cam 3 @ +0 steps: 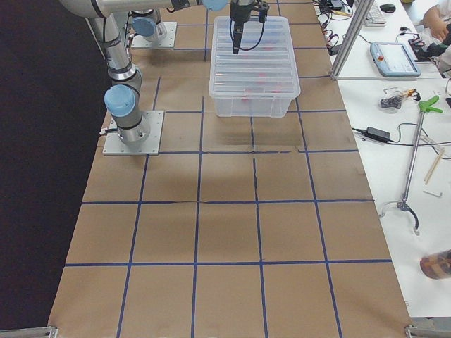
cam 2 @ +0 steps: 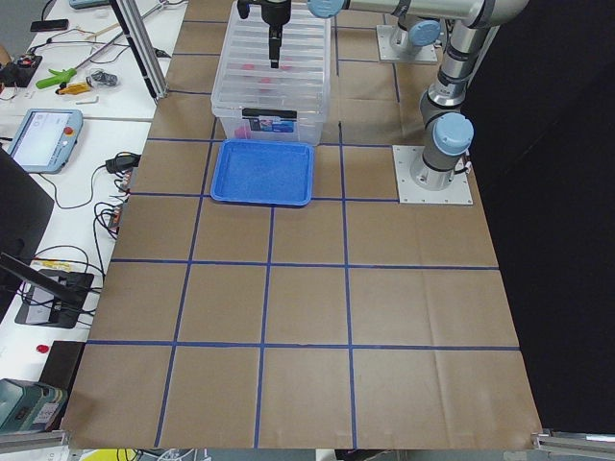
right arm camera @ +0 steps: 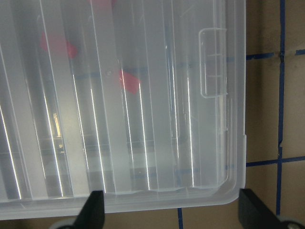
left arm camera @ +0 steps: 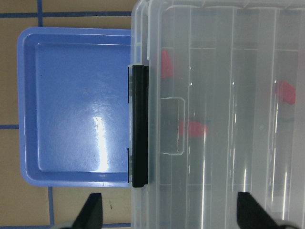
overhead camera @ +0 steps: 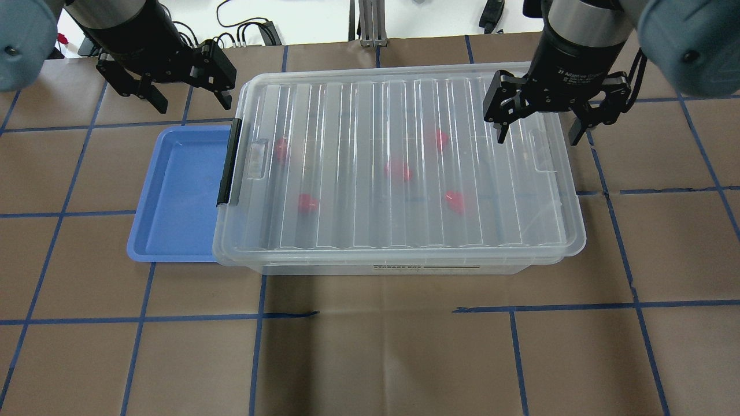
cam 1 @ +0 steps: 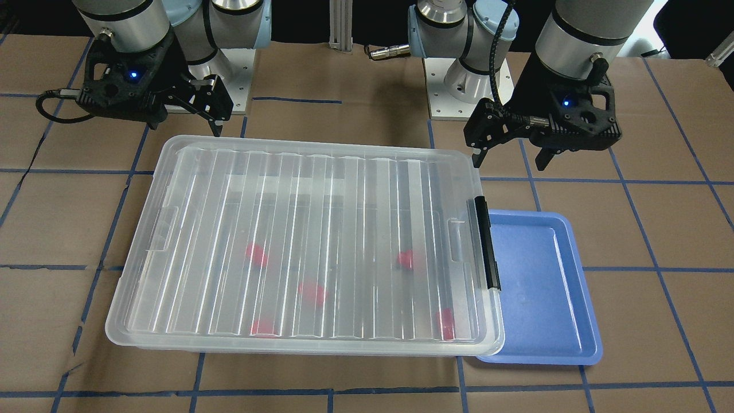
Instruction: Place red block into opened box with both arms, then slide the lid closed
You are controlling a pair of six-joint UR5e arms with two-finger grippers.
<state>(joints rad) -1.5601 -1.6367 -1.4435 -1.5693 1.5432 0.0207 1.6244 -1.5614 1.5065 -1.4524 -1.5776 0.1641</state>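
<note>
The clear box [overhead camera: 404, 268] stands mid-table with the ribbed clear lid [overhead camera: 358, 115] lying over it. A black latch bar [overhead camera: 228, 162] is on one short end. Several red blocks, such as one red block [overhead camera: 399, 170], show blurred through the lid [cam 1: 321, 189]. My left gripper [overhead camera: 192, 105] hangs open and empty above the latch-end corner. In the left wrist view it [left arm camera: 172, 214] spans that box edge. My right gripper [overhead camera: 536, 138] hangs open and empty over the opposite short end, beside the handle recess [right arm camera: 212, 62].
An empty blue tray [overhead camera: 173, 190] lies against the box's latch end, partly under it. The arms' base plates [cam 1: 459, 86] sit on the robot's side of the table. Benches with cables, tools and tablets [cam 2: 43, 134] run along the operators' side of the table.
</note>
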